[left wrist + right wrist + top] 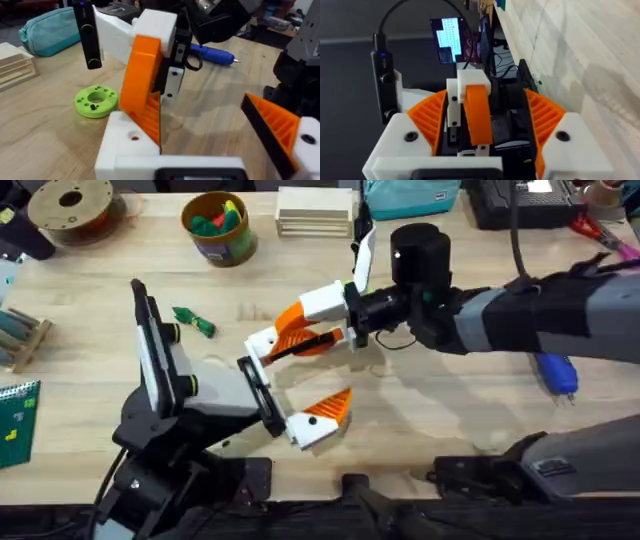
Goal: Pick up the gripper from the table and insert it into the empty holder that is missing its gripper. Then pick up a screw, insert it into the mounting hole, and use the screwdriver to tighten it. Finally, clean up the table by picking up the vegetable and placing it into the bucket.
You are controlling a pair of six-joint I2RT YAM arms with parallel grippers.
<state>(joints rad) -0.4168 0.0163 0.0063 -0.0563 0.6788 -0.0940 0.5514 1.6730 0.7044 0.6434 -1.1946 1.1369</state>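
Right tool (300, 330) open around ribbed orange gripper (293, 321), partly hidden. Left tool (295, 385) apart. Holder (262, 343) white, blocky. Crinkled vegetable (194, 321) on planked counter (420, 410). Screwdriver (556, 372) half-hidden.

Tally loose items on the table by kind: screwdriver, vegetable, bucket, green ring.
screwdriver: 1
vegetable: 1
bucket: 1
green ring: 1
Total: 4

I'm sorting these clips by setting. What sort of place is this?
Probably a robotics lab or maker workshop: a wooden table carrying a filament spool, a blue screwdriver and toy vegetables in a bucket.
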